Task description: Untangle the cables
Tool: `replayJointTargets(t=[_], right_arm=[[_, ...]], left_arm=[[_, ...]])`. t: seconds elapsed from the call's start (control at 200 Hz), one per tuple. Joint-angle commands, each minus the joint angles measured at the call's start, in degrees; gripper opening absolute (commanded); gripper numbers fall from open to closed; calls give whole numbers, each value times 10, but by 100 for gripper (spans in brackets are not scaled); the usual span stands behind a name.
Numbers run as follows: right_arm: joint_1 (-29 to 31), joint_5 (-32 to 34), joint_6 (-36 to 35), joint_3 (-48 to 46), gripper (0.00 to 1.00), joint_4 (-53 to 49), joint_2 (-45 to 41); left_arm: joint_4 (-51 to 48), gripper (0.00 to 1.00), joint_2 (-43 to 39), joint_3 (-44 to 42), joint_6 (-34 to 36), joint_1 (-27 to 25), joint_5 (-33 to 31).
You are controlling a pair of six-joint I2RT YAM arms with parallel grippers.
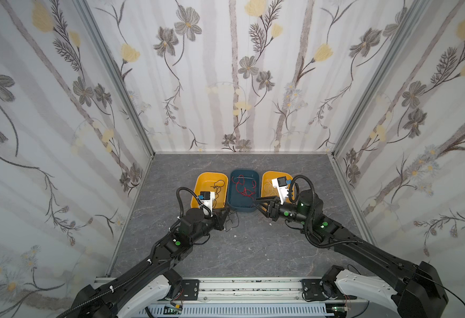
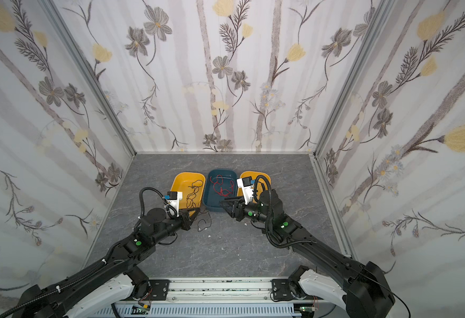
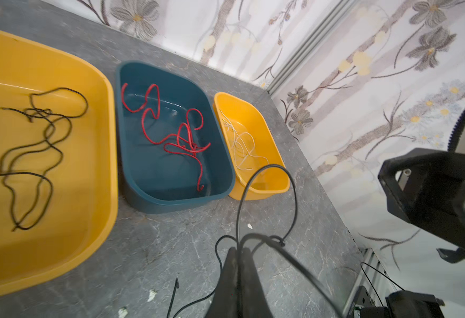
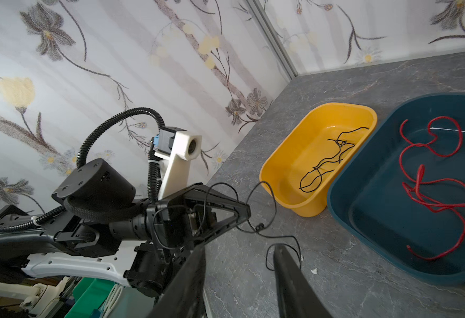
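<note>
**Left claw clamped on loose black cable, right claw apart**

- Left gripper [image 3: 239, 251]: jaws pressed together on the loose black cable [image 3: 269, 165]. I'm holding it above the table [image 3: 170, 247], just in front of the bins. It stands up in loops off the fingertips and its tail drops toward the table.
- Right gripper [image 4: 241, 247]: fingers clearly apart, nothing clamped. It sits near the front of the blue bin [image 3: 170, 202], pointing at the left gripper. One loop of the loose black cable runs by a right finger [image 4: 289, 275]; I can't tell if they touch.
- Left yellow bin [image 3: 60, 247]: second black cable [image 3: 39, 112] inside, loosely coiled.
- Blue bin, in the middle: red cable [image 3: 183, 137] inside, curled over itself.
- Right yellow bin [image 3: 261, 190]: white cable [image 3: 242, 146] inside, in thin loops.
- The three bins stand side by side in a row.
</note>
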Motion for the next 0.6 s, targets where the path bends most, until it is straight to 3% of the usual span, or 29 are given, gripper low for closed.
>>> replayJointTargets(t=[0.0, 0.225, 0.435, 0.6], right_arm=[[-13, 26, -9, -9, 43, -11, -15], [-40, 28, -7, -30, 43, -18, -39], [-46, 26, -3, -43, 43, -17, -45], [-55, 36, -2, -58, 43, -25, -67]], left_arm=[[-90, 0, -15, 34, 21, 32, -17], [-193, 0, 23, 153, 86, 112, -27], [-182, 0, 145, 223, 115, 191, -1], [-162, 0, 239, 261, 120, 210, 5]])
